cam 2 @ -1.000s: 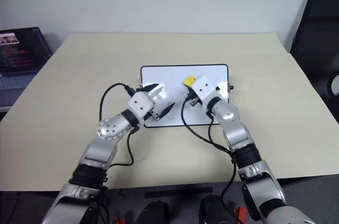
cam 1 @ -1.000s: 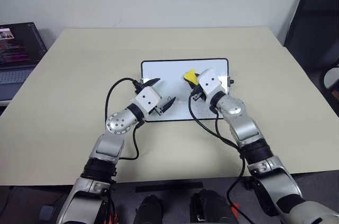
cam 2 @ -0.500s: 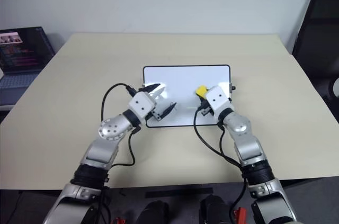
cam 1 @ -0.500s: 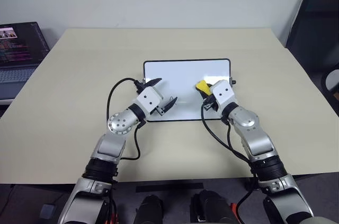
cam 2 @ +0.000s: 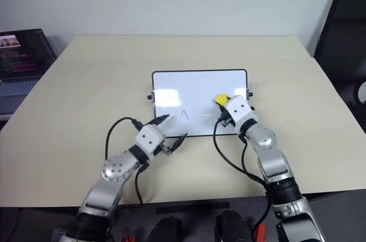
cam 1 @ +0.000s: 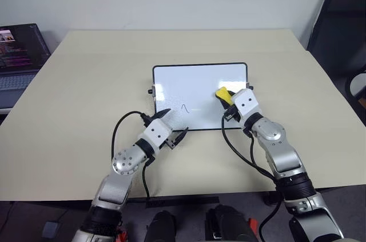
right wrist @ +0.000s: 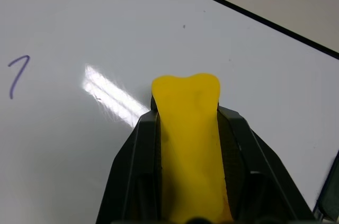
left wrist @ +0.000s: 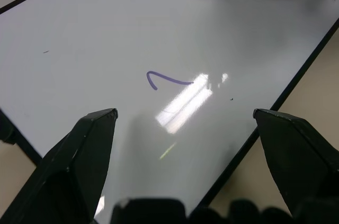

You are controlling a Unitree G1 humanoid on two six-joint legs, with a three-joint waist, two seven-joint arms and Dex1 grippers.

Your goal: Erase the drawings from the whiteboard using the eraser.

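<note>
From my head camera, the whiteboard (cam 1: 199,96) is lying flat in the middle of the beige table (cam 1: 74,93), with one small curved drawing (cam 1: 185,107) near its near edge. My right gripper (cam 1: 227,100) is pinching the yellow eraser (cam 1: 223,94) over the board's right part. My left gripper (cam 1: 171,127) is hanging with its fingers spread wide and empty at the board's near left corner. A laptop (cam 1: 18,53) is sitting off the table's left side.

My left wrist camera is looking between my parted fingers (left wrist: 79,152) at the purple mark (left wrist: 164,79).

My right wrist camera is showing the eraser (right wrist: 190,134) clamped tight between both fingers, above the white surface.
</note>
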